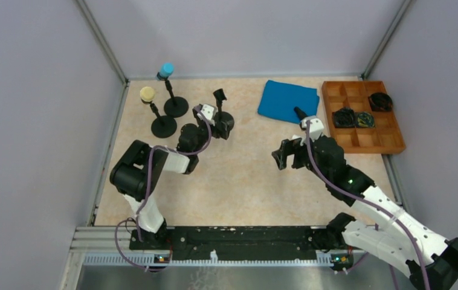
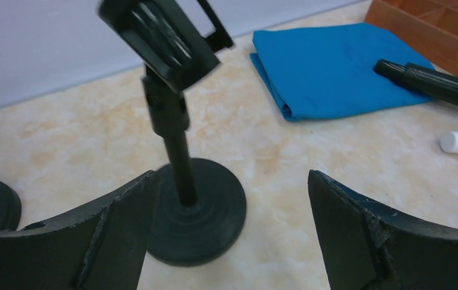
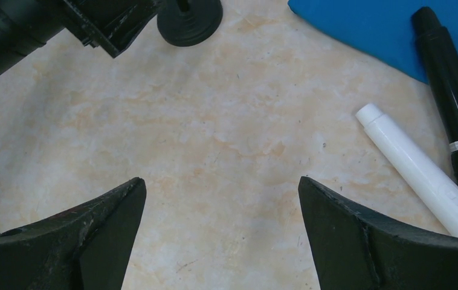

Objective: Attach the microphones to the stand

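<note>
Two microphones already sit on stands at the far left: the light blue microphone [image 1: 166,69] and the cream microphone [image 1: 147,94]. The white microphone [image 3: 420,169] and the black microphone [image 3: 450,78] lie side by side on the table, the black one partly on the blue cloth [image 3: 365,24]. My left gripper [image 2: 231,187] has its jaws wide apart and holds nothing; the empty stand [image 2: 181,157] is just in front of it, its base close to one finger. My right gripper [image 3: 220,187] is also spread and empty, with both lying microphones to its right. I think the risk is here: these two are so near each other that closing on the white one may push the black one, and round bodies roll easily. My left finger can also knock the stand over if I move sideways
</note>
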Action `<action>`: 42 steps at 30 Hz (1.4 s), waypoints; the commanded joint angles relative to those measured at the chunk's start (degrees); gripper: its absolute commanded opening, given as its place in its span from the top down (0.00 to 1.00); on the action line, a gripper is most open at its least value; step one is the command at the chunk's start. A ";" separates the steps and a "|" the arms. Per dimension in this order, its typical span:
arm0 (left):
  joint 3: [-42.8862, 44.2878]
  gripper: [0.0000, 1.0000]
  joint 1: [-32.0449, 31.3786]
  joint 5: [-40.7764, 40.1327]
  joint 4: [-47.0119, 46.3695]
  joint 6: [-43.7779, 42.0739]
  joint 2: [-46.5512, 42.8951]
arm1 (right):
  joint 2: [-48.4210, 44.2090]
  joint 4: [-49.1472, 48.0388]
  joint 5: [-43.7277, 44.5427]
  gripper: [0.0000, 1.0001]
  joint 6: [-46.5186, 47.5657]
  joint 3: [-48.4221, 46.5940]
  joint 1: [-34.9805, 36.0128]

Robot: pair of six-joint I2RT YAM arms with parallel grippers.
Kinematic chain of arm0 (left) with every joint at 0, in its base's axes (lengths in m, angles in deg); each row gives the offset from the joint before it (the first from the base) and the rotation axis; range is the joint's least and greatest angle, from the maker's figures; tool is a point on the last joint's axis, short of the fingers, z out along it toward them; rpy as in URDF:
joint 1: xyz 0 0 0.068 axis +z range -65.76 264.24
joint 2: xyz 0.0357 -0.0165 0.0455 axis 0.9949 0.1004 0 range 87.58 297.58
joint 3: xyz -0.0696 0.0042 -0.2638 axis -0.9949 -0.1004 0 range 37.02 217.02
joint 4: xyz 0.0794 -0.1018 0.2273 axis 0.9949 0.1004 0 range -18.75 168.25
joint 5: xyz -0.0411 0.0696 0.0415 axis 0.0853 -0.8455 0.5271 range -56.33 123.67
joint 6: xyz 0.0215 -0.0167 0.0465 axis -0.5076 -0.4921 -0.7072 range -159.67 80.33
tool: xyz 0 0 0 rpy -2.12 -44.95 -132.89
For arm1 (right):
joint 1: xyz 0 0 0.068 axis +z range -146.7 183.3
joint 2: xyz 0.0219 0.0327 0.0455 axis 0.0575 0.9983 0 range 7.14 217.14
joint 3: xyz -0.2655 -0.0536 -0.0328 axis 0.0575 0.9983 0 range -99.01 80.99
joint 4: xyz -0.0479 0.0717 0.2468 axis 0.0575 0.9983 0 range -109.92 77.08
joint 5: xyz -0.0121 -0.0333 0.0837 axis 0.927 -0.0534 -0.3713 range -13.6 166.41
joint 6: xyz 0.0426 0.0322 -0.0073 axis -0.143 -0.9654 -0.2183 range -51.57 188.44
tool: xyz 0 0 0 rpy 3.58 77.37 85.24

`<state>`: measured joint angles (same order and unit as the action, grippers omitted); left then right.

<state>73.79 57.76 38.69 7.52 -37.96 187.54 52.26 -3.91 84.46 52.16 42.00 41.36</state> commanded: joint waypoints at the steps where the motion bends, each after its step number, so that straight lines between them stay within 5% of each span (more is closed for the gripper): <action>1: 4.74 0.05 5.06 7.58 -11.40 1.58 4.97 | -2.12 -0.48 -0.64 0.05 -0.13 -0.26 -0.40; 9: 12.19 0.16 8.90 20.97 -12.73 3.12 11.87 | -1.59 -0.47 -0.51 0.05 -0.11 -0.48 -0.41; 21: 20.65 0.44 9.34 23.87 -6.13 0.77 16.60 | -1.27 -0.28 0.15 0.06 -0.65 -0.57 -0.36; 26: 18.66 0.50 9.25 24.83 -7.14 0.78 16.13 | -1.08 -0.54 0.47 0.06 -0.40 -0.56 -0.38; 35: 15.21 0.95 9.28 28.10 -6.66 0.46 12.36 | -0.54 -1.07 1.86 0.06 -0.29 -0.94 -0.37; 42: 6.30 1.00 5.77 27.01 -0.25 0.18 -0.56 | 5.79 4.90 10.99 0.08 -3.03 -5.13 -0.67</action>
<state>84.70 66.50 63.80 3.30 -37.78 196.70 53.57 -3.17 89.09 50.76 41.63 41.36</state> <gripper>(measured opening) 0.345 0.923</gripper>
